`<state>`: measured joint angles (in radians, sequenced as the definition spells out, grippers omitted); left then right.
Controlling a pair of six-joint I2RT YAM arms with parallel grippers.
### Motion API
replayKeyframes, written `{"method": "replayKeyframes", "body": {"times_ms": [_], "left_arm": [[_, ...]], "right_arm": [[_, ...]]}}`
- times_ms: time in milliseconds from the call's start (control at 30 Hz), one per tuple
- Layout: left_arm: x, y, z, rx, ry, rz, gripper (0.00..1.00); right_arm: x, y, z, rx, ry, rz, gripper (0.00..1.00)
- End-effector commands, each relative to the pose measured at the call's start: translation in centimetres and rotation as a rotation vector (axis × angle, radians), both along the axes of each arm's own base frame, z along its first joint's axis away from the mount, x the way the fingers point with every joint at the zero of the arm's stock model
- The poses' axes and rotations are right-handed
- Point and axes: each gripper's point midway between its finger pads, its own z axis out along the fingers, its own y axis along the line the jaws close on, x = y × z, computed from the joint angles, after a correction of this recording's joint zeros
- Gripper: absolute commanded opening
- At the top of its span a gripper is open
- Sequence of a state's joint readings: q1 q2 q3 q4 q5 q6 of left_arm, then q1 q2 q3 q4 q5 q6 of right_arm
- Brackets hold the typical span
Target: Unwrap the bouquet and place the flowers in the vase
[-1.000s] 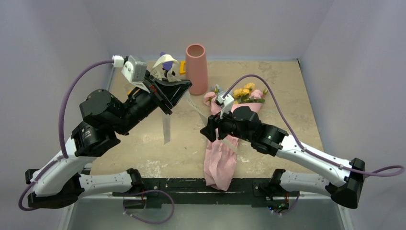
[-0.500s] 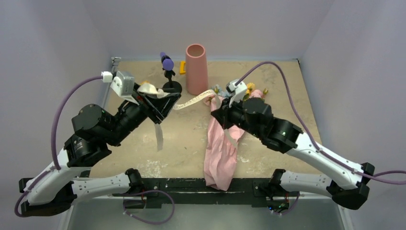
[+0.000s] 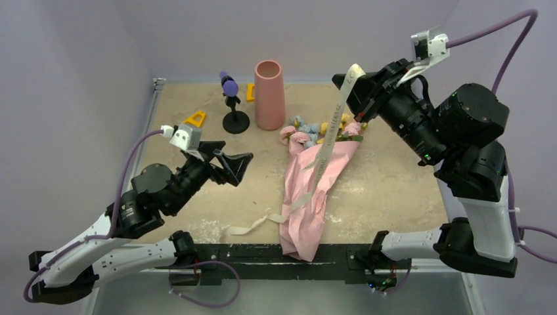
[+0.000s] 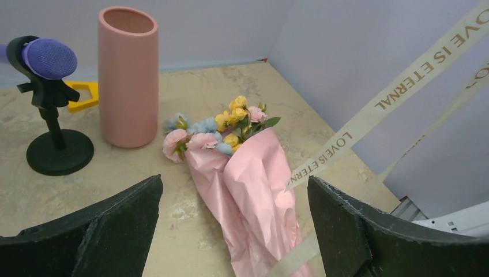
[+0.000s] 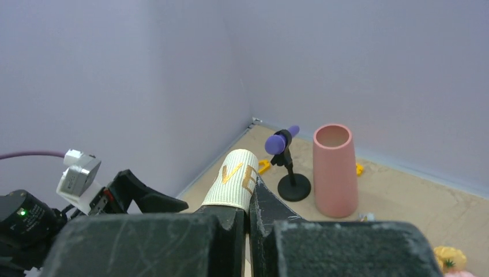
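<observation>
Item: right gripper (image 3: pixel 349 80) aloft, pinched on the cream ribbon (image 3: pixel 327 146); left gripper (image 3: pixel 238 169) spread, empty. My left wrist view reads its lettering (LOVE IS ETERNAL). Bouquet (image 3: pixel 307 197) lies wrapped beside the vase (image 3: pixel 269 95), stems hidden.

The left arm (image 3: pixel 154 193) stretches well above the desk (image 3: pixel 394 164) from its base at the near edge, forearm angled toward the middle and wrist close to level. The left claw (image 3: pixel 231 159) stands wide open, its two black fingers spread well apart with nothing between them, pointing rightward. The right arm (image 3: pixel 469 131) is reared high, one link upright above its base at the near right, the forearm reaching up and leftward. The right claw (image 3: pixel 349 84) is clamped tight, fingers pressed together on the looped end of the ribbon (image 3: pixel 330 128), which hangs down from it.
</observation>
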<state>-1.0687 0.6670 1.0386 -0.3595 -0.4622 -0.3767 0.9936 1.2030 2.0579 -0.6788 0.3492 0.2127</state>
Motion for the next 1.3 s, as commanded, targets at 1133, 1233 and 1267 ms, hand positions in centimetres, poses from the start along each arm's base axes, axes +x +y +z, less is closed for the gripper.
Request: {"method": "replayKeyframes", "body": {"times_ms": [1133,1233,1267], "left_arm": [[-4.5,-13.9,-11.5,0.011,0.122,-0.599,0.98],[-4.4,-14.9,-13.1,0.028,0.166,-0.612,0.95],[-4.3,-15.1,-13.4,0.028,0.173,-0.61,0.94]], "right_arm": [[-2.1,2.6,-1.7,0.007,0.083,0.174,0.0],[-2.2,2.7,-1.6,0.011,0.084,0.18,0.0],[-2.2,2.7,-1.6,0.012,0.084,0.18,0.0]]}}
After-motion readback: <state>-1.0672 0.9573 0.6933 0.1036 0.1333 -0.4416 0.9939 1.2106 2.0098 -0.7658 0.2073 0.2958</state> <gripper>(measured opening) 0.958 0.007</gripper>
